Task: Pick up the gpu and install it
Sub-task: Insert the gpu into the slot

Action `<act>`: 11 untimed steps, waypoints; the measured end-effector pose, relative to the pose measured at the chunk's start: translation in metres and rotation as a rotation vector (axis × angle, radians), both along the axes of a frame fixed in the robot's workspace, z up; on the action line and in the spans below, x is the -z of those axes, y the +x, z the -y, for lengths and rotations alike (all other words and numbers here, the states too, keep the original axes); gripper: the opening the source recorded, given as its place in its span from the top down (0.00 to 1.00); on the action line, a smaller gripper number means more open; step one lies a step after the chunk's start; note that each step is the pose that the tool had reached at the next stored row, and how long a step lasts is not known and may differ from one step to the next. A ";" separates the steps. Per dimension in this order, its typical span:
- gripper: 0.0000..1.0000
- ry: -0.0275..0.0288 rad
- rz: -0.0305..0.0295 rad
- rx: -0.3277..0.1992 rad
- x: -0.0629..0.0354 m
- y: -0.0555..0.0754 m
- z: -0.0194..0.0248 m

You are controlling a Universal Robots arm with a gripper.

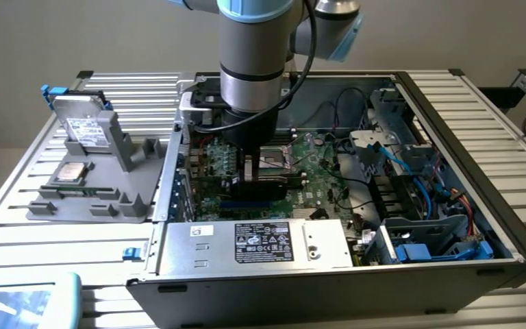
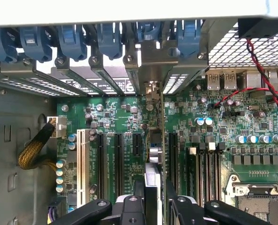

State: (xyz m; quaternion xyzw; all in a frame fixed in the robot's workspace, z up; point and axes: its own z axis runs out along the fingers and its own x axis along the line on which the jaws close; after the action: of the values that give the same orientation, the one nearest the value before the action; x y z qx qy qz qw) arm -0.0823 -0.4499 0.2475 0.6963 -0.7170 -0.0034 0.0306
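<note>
The gpu [image 2: 154, 154] stands on edge between my fingers, a thin card running from the gripper toward the case's rear slot openings, its metal bracket end [image 2: 151, 91] near the open slot bay. It sits over the motherboard [image 2: 115, 117], among the black expansion slots [image 2: 138, 143]. My gripper [image 2: 154, 202] is shut on the gpu, one finger [image 2: 132, 208] on each side. In the exterior view the gripper [image 1: 261, 173] is low inside the open computer case [image 1: 446, 103], with the dark gpu [image 1: 259, 185] just above the green board.
Blue slot clips [image 2: 73, 40] line the case's rear wall. A red and black wire [image 2: 258, 70] crosses near the fan grille. The power supply [image 1: 254, 243] fills the case front, blue cables and a drive cage [image 1: 427, 233] its right. A grey fixture with a hard drive [image 1: 85, 130] stands outside on the exterior view's left.
</note>
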 end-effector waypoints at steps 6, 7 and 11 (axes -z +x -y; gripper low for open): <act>0.73 -0.0023 0.0000 0.000 0.0001 0.000 0.0004; 0.73 -0.0028 0.0000 0.000 0.0000 0.000 0.0005; 0.73 -0.0064 0.0001 0.000 0.0014 0.000 0.0004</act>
State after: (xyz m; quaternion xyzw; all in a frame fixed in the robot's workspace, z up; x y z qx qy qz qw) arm -0.0824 -0.4503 0.2461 0.6962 -0.7171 -0.0011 0.0328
